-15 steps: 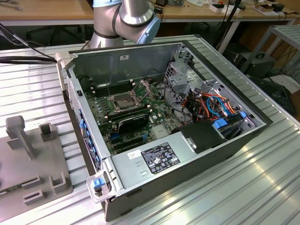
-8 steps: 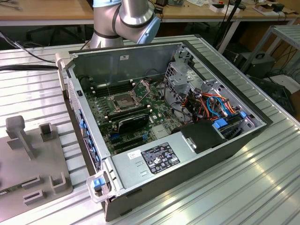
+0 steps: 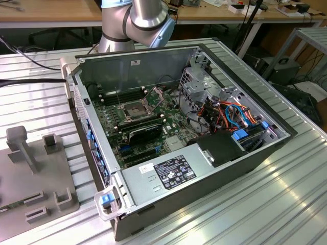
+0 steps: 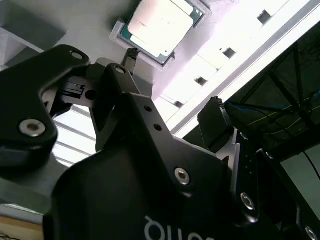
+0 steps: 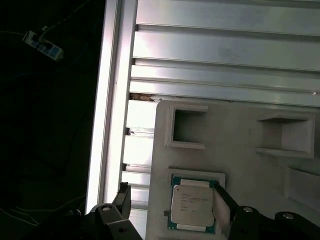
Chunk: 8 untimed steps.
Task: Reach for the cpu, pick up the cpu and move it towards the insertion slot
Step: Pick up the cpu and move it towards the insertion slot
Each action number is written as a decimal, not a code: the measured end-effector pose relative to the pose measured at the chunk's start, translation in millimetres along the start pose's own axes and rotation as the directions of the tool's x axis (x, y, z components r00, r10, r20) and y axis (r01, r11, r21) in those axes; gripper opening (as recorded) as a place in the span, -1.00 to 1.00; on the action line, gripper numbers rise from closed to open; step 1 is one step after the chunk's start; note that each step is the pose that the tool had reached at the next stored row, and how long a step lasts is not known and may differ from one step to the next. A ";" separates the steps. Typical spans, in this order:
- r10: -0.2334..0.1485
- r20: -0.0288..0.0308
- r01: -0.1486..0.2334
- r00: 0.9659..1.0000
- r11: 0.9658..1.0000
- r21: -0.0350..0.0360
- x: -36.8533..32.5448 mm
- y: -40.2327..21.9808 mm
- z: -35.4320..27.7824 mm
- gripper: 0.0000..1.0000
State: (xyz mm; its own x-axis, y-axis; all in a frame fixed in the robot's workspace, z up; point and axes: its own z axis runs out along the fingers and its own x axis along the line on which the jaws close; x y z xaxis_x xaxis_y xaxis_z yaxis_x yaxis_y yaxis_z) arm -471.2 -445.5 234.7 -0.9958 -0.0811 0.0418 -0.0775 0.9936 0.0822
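**A:** Where's the cpu (image 5: pixel 192 205)?

**B:** Flat in a square pocket of the grey fixture (image 5: pixel 240 160), metal face up. The fixture sits on the ribbed aluminium worktop (image 5: pixel 225 60). The cpu is not lifted.

**A:** Gripper (image 5: pixel 170 194)?

**B:** Low over the pocket and released: fingers spread, nothing clasped. In the first wrist view one fingertip (image 5: pixel 219 192) is at the cpu's edge, touching or just beside, I can't tell which. The other hangs past the fixture's rim, over the worktop. The cpu lies between the two, nearer the first.

**A:** Does the second wrist view agree?

**B:** Yes. The cpu (image 4: pixel 162 22) is in its pocket just beyond the fingertips. I can't be sure of any contact.

**A:** And the insertion slot (image 3: pixel 134 108)?

**B:** In the exterior view it's on the green motherboard (image 3: pixel 171 130), inside the open case (image 3: pixel 138 61). The socket is dark and nothing sits in it. Its hinged plate looks tipped up, though I wouldn't swear to it. It is well apart from the fixture, which lies off to the exterior view's left of the case.

**A:** So how far along?

**B:** My reading is that the reach is about done. The gripper is at the cpu and brackets it loosely, off-centre. The grasp is not yet made. The pick-up and the whole carry over to the slot are left.
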 end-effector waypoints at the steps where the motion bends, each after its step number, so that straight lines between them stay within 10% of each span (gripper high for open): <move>1: 0.000 0.000 0.000 1.000 1.000 0.001 -0.1 -0.5 0.0 0.51; 8: 0.000 0.000 0.000 1.000 1.000 0.004 -0.3 -1.7 0.1 0.51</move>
State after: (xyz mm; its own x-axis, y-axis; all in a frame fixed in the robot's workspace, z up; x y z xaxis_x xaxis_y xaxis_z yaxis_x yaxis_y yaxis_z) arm -470.7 -447.2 234.4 -0.9958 -0.0808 0.0421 -0.0773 0.9939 0.0786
